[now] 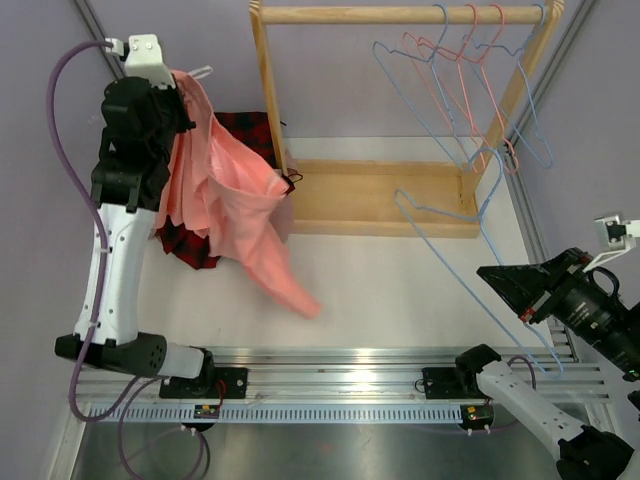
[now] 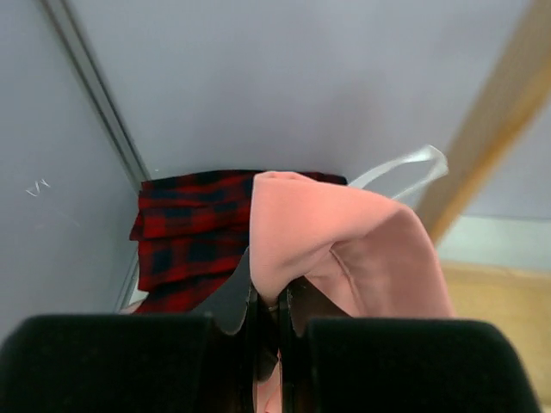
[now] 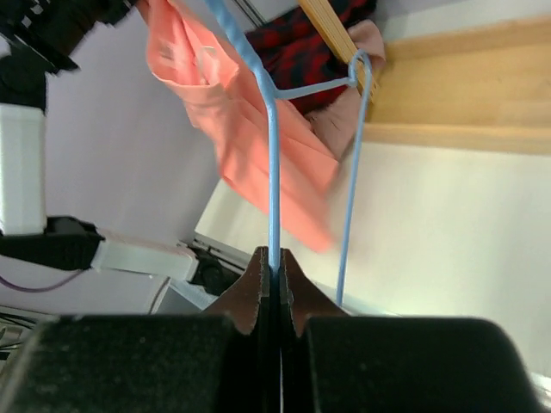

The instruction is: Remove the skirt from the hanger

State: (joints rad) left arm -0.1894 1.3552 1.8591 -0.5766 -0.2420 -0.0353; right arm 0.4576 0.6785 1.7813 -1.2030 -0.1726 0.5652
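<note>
Two grips at once. At far left, my left gripper [image 2: 269, 297] is clamped on a fold of the pink skirt [image 1: 235, 200], which hangs raised and drapes over a red plaid garment [image 2: 194, 237] on the bench [image 1: 380, 290]. Midway stands the wooden rack [image 1: 380, 195]. At right, my right gripper [image 3: 274, 275] is pinched tight on the blue hanger [image 3: 273, 181], well apart from the skirt.
</note>
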